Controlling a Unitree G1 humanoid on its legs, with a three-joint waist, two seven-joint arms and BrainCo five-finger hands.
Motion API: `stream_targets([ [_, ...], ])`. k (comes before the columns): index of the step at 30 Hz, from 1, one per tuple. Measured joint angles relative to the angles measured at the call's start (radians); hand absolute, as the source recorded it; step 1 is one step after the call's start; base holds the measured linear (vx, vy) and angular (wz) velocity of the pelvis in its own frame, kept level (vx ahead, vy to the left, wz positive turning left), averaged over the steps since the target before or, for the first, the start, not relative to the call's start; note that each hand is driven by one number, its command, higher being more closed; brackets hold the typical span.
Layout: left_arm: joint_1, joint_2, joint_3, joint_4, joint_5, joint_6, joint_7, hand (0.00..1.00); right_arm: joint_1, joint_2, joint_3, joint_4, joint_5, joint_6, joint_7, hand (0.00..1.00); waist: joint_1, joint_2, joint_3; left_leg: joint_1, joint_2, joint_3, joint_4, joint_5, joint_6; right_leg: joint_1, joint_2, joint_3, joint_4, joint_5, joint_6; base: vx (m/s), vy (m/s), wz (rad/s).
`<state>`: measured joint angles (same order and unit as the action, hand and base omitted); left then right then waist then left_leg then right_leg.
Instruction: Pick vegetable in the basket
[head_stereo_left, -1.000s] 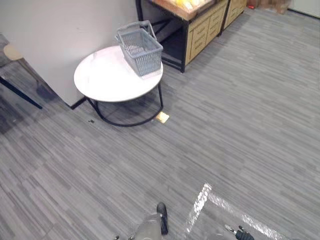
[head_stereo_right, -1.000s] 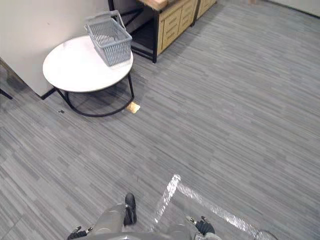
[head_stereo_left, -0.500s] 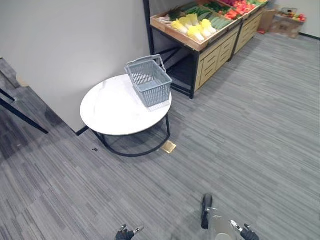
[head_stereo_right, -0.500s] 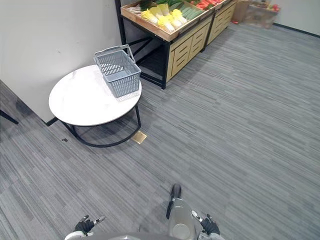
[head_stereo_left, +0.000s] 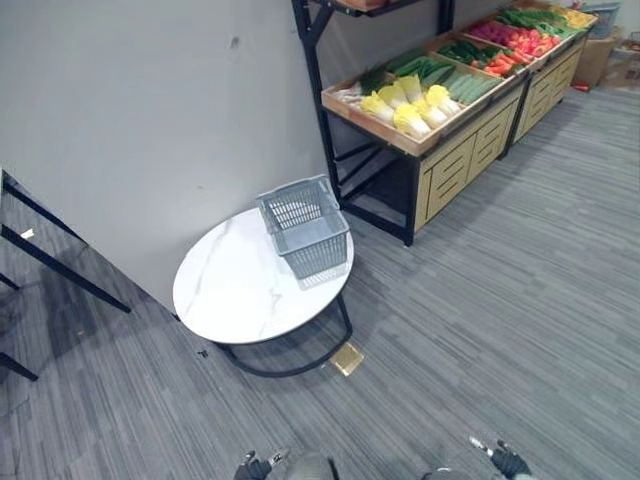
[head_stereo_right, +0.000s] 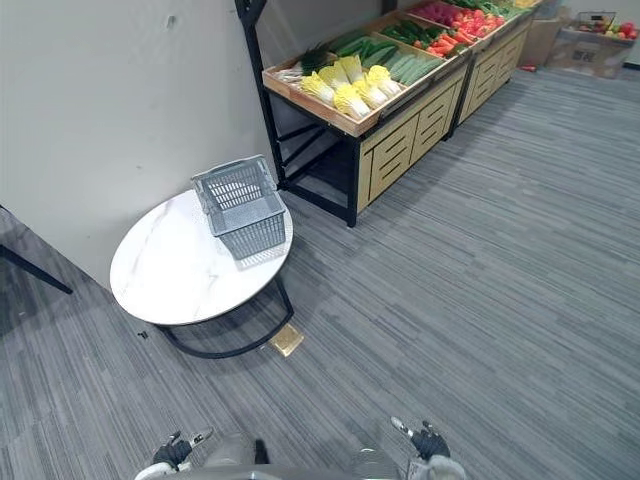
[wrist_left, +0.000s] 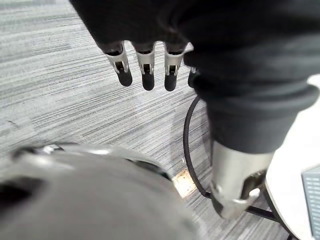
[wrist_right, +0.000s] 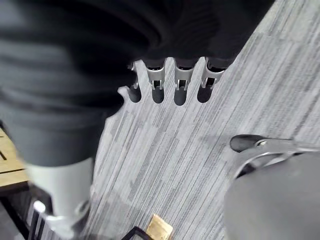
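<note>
Head cameras: the grey plastic basket (head_stereo_right: 240, 205) stands upright on a round white marble-look table (head_stereo_right: 165, 275), at about 1 o'clock on the tabletop and close to its rim. From my standpoint the table lies at roughly 11 o'clock, against a grey wall (head_stereo_left: 150, 120). A small tan square plate (head_stereo_right: 287, 340) lies on the grey floor (head_stereo_right: 480, 260) at the table's 5 o'clock, just beside its black frame. The vegetables are on a wooden produce stand (head_stereo_right: 400, 135) at 12 to 1 o'clock, just beyond the basket and apart from it: pale yellow cabbages (head_stereo_right: 350, 88) at the near end, green vegetables (head_stereo_right: 400, 62) next, red ones (head_stereo_right: 448, 14) further along; I cannot tell the exact kinds. Left hand (wrist_left: 146, 70) hangs low at my 7 o'clock, well apart from the table; its wrist camera shows the fingers straight and relaxed over the floor, holding nothing. Right hand (wrist_right: 180, 82) hangs at 5 o'clock, fingers likewise released and empty above bare floor.
</note>
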<state>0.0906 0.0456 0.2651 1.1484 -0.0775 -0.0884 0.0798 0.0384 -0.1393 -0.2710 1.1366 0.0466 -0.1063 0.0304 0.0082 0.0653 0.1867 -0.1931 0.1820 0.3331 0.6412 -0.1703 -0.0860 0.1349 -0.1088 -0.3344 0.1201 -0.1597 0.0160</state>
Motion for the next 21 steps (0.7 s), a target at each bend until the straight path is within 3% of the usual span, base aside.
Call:
stream_targets([
  [2,0.021,-0.001,-0.005,0.004,-0.009,-0.001,0.001,0.00,0.011,0.001,0.001,0.002,-0.006,0.002,-0.001,0.00,0.000,0.000,0.001,0.005,-0.037,0.050,-0.252,0.032,0.027,0.051,-0.001,-0.018,-0.032,-0.016,0.026,0.34,0.124,0.19],
  [3,0.030,-0.002,-0.004,0.004,-0.009,-0.001,0.001,0.00,0.011,0.000,0.003,0.005,-0.016,0.006,-0.003,0.00,0.000,0.001,0.002,0.013,-0.058,0.058,-0.416,0.087,0.028,0.080,0.001,-0.027,-0.053,-0.023,0.040,0.37,0.157,0.22],
  [4,0.034,-0.003,-0.004,0.005,-0.009,0.000,0.000,0.00,0.010,0.000,0.003,0.005,-0.025,0.007,-0.005,0.00,0.004,0.003,0.002,0.019,-0.061,0.067,-0.486,0.113,0.024,0.092,0.003,-0.027,-0.063,-0.028,0.050,0.39,0.196,0.04],
  [5,0.044,-0.004,-0.002,0.007,-0.011,0.003,-0.001,0.00,0.009,0.000,0.005,0.006,-0.038,0.007,-0.006,0.00,0.022,0.001,0.002,0.022,-0.067,0.067,-0.513,0.195,0.056,0.118,0.003,-0.016,-0.079,-0.041,0.070,0.33,0.175,-0.07],
  [6,0.049,-0.002,0.000,0.006,-0.016,0.003,-0.002,0.00,0.006,0.002,0.010,0.008,-0.040,0.007,-0.006,0.00,0.030,-0.003,-0.003,0.020,-0.077,0.067,-0.510,0.219,0.087,0.126,-0.003,-0.006,-0.088,-0.045,0.075,0.43,0.208,-0.07],
  [7,0.052,0.006,0.015,0.005,-0.018,0.001,-0.005,0.00,-0.007,0.007,0.027,0.010,-0.047,0.007,-0.005,0.00,0.043,-0.020,-0.007,0.006,-0.106,0.073,-0.487,0.188,0.131,0.133,-0.022,0.006,-0.104,-0.049,0.067,0.54,0.209,0.09],
  [9,0.042,0.014,0.020,0.007,-0.017,0.002,-0.008,0.00,-0.019,0.012,0.034,0.018,-0.049,0.005,-0.001,0.00,0.048,-0.039,-0.007,-0.005,-0.146,0.074,-0.455,0.152,0.160,0.131,-0.056,0.040,-0.096,-0.027,0.083,0.53,0.213,0.35],
  [11,0.042,0.013,0.026,0.020,-0.015,0.004,-0.008,0.00,-0.008,0.033,0.014,0.019,-0.055,0.005,0.001,0.00,0.048,-0.039,-0.010,0.040,-0.190,0.041,-0.466,0.122,0.183,0.114,-0.091,0.071,0.044,-0.019,0.092,0.39,0.187,0.59],
  [12,0.044,0.016,0.027,0.028,-0.013,0.005,-0.008,0.00,-0.005,0.040,-0.005,0.018,-0.060,-0.001,0.002,0.00,0.045,-0.042,-0.018,0.071,-0.199,0.020,-0.482,0.091,0.173,0.047,-0.114,0.097,0.242,-0.008,0.110,0.41,0.186,0.51],
  [13,0.047,0.022,0.023,0.028,-0.002,0.005,-0.010,0.00,-0.006,0.039,-0.007,0.015,-0.081,-0.009,0.003,0.00,0.043,-0.048,-0.020,0.120,-0.214,0.000,-0.501,0.070,0.169,-0.042,-0.144,0.140,0.477,0.063,0.187,0.40,0.166,0.44],
  [14,0.048,0.029,0.013,0.027,0.008,0.005,-0.011,0.00,-0.006,0.040,-0.007,0.010,-0.089,-0.010,0.004,0.00,0.040,-0.056,-0.021,0.146,-0.220,-0.017,-0.509,0.062,0.166,-0.092,-0.150,0.176,0.600,0.118,0.210,0.41,0.130,0.55],
  [15,0.052,0.049,-0.009,0.028,0.015,0.007,-0.015,0.00,-0.005,0.043,-0.013,0.006,-0.090,-0.012,0.004,0.00,0.022,-0.070,-0.019,0.196,-0.233,-0.048,-0.520,0.051,0.161,-0.178,-0.156,0.217,0.826,0.154,0.229,0.34,0.067,0.58],
  [16,0.053,0.056,-0.020,0.028,0.015,0.010,-0.016,0.00,0.001,0.043,-0.017,0.006,-0.092,-0.011,0.004,0.00,0.016,-0.075,-0.019,0.222,-0.237,-0.068,-0.519,0.045,0.165,-0.211,-0.160,0.217,0.908,0.151,0.229,0.52,0.039,0.81],
  [18,0.043,0.065,-0.033,0.027,0.015,0.012,-0.017,0.00,0.036,0.043,-0.030,0.009,-0.112,-0.006,0.003,0.00,0.008,-0.086,-0.018,0.338,-0.238,-0.122,-0.563,0.041,0.167,-0.317,-0.162,0.185,1.048,0.101,0.157,0.49,-0.029,0.77],
  [19,0.037,0.065,-0.035,0.026,0.015,0.012,-0.017,0.00,0.043,0.048,-0.044,0.008,-0.109,-0.007,0.003,0.00,0.005,-0.084,-0.018,0.359,-0.235,-0.136,-0.576,0.041,0.166,-0.335,-0.165,0.163,1.032,0.077,0.139,0.35,-0.085,0.82],
  [21,0.018,0.061,-0.030,0.022,0.014,0.011,-0.014,0.00,0.052,0.062,-0.074,-0.001,-0.108,-0.008,0.002,0.00,-0.010,-0.084,-0.018,0.403,-0.223,-0.201,-0.588,0.026,0.140,-0.377,-0.171,0.115,0.797,0.009,0.102,0.32,-0.141,0.91],
])
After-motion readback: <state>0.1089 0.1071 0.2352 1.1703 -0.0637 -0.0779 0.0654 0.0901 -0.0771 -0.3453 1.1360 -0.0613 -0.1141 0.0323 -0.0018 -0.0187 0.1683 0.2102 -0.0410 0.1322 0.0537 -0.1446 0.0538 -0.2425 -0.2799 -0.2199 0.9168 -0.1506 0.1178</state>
